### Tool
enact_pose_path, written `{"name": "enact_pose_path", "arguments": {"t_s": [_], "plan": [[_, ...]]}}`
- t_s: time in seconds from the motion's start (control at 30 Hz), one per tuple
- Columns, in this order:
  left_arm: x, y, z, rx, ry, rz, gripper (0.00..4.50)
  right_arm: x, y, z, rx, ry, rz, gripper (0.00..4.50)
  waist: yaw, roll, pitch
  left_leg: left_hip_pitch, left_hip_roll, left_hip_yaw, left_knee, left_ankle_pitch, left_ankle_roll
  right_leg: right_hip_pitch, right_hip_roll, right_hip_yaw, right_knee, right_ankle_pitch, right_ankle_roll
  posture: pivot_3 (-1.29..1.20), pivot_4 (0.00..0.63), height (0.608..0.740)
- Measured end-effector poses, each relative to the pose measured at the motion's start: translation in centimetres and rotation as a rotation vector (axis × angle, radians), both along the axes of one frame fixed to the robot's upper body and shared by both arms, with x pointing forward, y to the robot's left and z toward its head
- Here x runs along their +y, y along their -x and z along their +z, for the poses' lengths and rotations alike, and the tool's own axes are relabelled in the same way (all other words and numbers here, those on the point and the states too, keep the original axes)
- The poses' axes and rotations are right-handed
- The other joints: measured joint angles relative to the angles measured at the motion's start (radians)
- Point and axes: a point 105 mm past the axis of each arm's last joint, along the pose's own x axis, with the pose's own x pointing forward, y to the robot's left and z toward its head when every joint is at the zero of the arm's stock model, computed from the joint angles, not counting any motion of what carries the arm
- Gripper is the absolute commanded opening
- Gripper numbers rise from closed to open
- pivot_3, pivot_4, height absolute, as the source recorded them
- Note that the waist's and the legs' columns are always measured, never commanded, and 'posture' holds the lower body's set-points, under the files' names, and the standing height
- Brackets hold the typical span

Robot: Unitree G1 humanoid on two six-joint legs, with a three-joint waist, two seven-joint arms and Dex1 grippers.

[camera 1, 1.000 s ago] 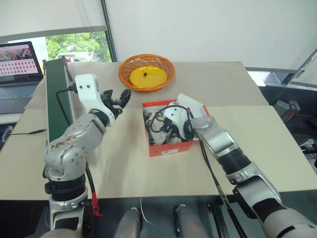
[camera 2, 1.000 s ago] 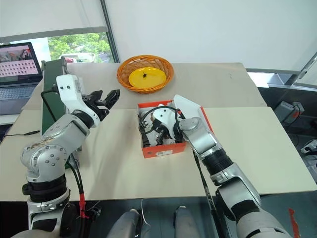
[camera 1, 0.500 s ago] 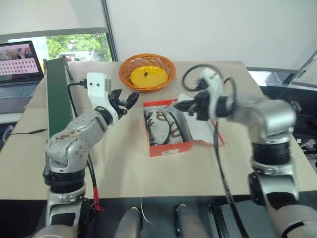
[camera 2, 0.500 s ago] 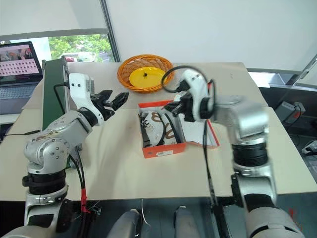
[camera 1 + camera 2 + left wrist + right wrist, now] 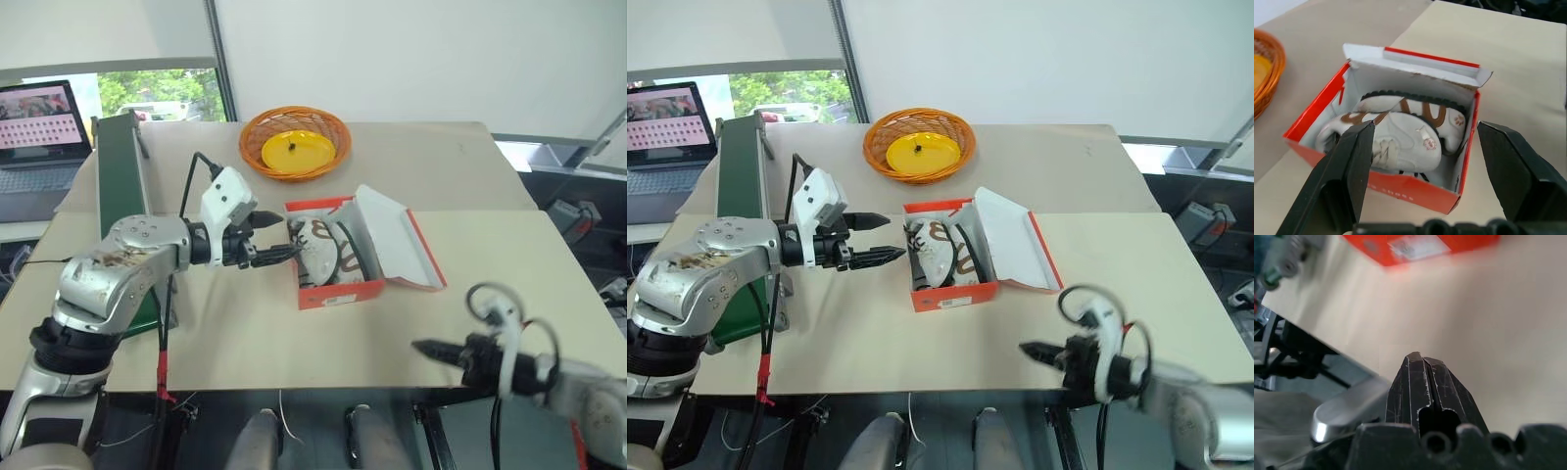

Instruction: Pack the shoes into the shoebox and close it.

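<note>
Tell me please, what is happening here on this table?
A humanoid robot is packing the shoes into the red shoebox. Both shoes lie inside it, and the lid stands open, leaning toward the robot's right. The left gripper hovers open beside the box's left wall, holding nothing. The right gripper is shut and empty, low near the table's front edge, away from the box. Closing the lid is not yet done.

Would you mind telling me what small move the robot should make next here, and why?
Probably swing the lid over the shoebox. Both shoes already lie inside, and the lid leans open toward the robot's right. The open left end effector hovers beside the box's other side, while the shut right end effector sits near the table's front edge.
</note>
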Motion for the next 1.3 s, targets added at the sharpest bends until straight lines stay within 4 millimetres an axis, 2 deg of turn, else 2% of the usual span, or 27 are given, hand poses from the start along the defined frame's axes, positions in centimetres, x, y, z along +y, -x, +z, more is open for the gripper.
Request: {"name": "enact_pose_path", "arguments": {"t_s": [0.07,0.13,0.27,0.37,0.5,0.67,0.8,0.87,1.0,1.07,1.17,1.2,1.3], "plan": [[-0.5,0.5,0.7,0.008,0.005,-0.054,3.56,0.7,-1.4,-1.6,-0.011,-0.048,-0.086,0.03,-0.004,0.001,0.0,0.002,0.002,0.002,0.0,0.0,0.0,0.001,0.0,0.0,0.001,0.001,0.0,0.0,0.15,0.739],[-0.7,0.9,0.7,0.039,0.005,-0.083,3.56,0.8,-2.7,-2.2,-0.034,-0.08,-0.153,0.03,-0.003,0.003,0.001,0.003,0.003,0.003,0.0,0.001,0.0,0.001,0.002,0.0,0.002,0.001,0.0,0.0,0.15,0.739],[-0.7,1.3,0.5,0.084,0.005,-0.104,3.56,0.4,-5.5,-1.7,-0.131,-0.11,-0.253,0.03,-0.002,0.004,0.001,0.002,0.007,0.003,0.0,0.001,0.0,-0.001,0.006,0.001,0.002,0.001,-0.001,0.0,0.15,0.739],[-0.4,1.4,0.8,0.08,-0.014,-0.109,3.56,-0.2,-8.4,-1.6,-0.17,-0.149,-0.344,0.03,-0.002,0.004,0.001,0.001,0.008,0.003,0.0,0.001,0.0,-0.002,0.008,0.002,0.002,0.003,-0.004,0.0,0.15,0.739],[0.0,2.0,1.2,0.071,-0.052,-0.122,3.56,-0.4,-9.7,-2.9,-0.168,-0.141,-0.391,0.03,0.0,0.004,0.001,0.002,0.01,0.002,-0.004,0.001,0.0,-0.003,0.01,0.002,0.002,0.003,-0.007,0.0,0.15,0.739],[0.5,2.8,1.3,0.075,-0.085,-0.131,3.56,-0.1,-11.1,-2.9,-0.203,-0.161,-0.425,0.03,-0.007,0.004,0.001,0.005,0.011,0.003,-0.003,0.001,0.0,0.001,0.012,0.004,0.001,0.004,-0.006,0.0,0.15,0.739],[0.5,3.0,1.4,0.072,-0.083,-0.135,3.56,-0.1,-11.3,-2.9,-0.223,-0.175,-0.44,0.03,-0.006,0.004,0.001,0.011,0.012,0.003,-0.003,0.001,0.0,0.006,0.013,0.004,0.002,0.003,-0.006,0.0,0.15,0.739],[0.6,3.2,1.4,0.075,-0.083,-0.139,3.56,-0.2,-11.1,-2.3,-0.228,-0.251,-0.461,0.03,-0.006,0.005,0.002,0.012,0.012,0.003,-0.004,0.001,0.0,0.007,0.013,0.004,0.001,0.003,-0.006,0.0,0.15,0.739],[0.4,4.6,0.4,0.121,-0.109,-0.185,3.56,0.6,-10.0,1.3,-0.282,-0.488,-0.427,0.03,-0.008,0.006,0.002,0.01,0.012,0.003,-0.005,0.001,0.0,0.004,0.013,0.004,0.002,0.003,-0.008,0.0,0.15,0.739],[0.1,5.0,0.4,0.125,-0.111,-0.204,3.56,2.2,-8.7,3.9,-0.316,-0.621,-0.323,0.03,-0.007,0.006,0.002,0.008,0.012,0.003,-0.006,0.001,0.0,0.001,0.013,0.004,0.002,0.002,-0.008,0.0,0.15,0.739],[0.1,5.0,0.4,0.123,-0.112,-0.194,3.56,4.6,-7.4,6.4,-0.342,-0.711,-0.171,0.03,-0.011,0.006,0.002,0.009,0.012,0.003,-0.006,0.001,0.0,0.001,0.013,0.005,0.003,0.002,-0.008,0.0,0.15,0.739],[0.2,5.0,0.4,0.123,-0.112,-0.193,3.56,5.5,-7.1,7.0,-0.34,-0.723,-0.116,0.03,-0.011,0.006,0.002,0.009,0.012,0.003,-0.006,0.001,0.0,0.001,0.013,0.005,0.003,0.002,-0.008,0.0,0.15,0.739],[0.2,5.0,0.0,0.132,-0.113,-0.184,3.56,9.1,-6.7,7.0,-0.268,-0.658,0.055,0.03,-0.015,0.006,0.002,0.009,0.012,0.004,-0.006,0.001,0.0,0.0,0.013,0.005,0.003,0.002,-0.008,0.0,0.15,0.739]]}}
